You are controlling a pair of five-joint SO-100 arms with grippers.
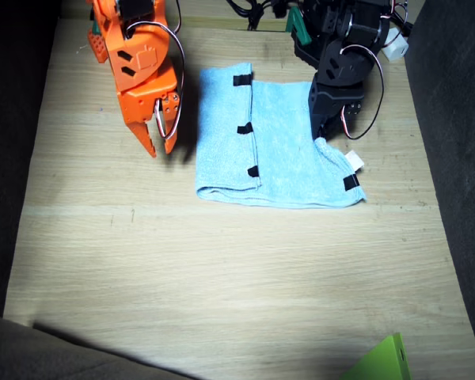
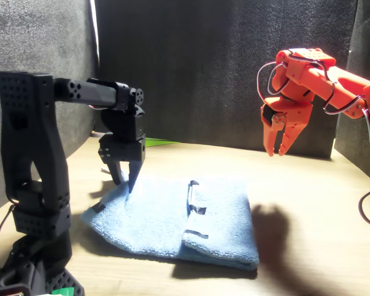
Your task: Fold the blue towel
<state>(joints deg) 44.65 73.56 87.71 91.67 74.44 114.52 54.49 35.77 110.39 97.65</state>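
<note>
Fixed view: towel [image 1: 281, 158] half-folded; left gripper [image 1: 326, 133] parted over its edge, must pinch; right gripper [image 1: 160, 145] hangs parted, empty

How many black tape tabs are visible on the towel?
4: three along the folded edge, at the top, middle and bottom; one at the towel's corner beside the white tag. Others may be hidden.

The blue towel [image 1: 281, 150] lies on the wooden table [image 1: 222, 269], one side flap folded over, black tabs along its edge. The black left gripper [image 1: 326, 131] presses on its opposite side. The orange right gripper [image 1: 160, 147] hangs beside it, clear, jaws slightly parted.
</note>
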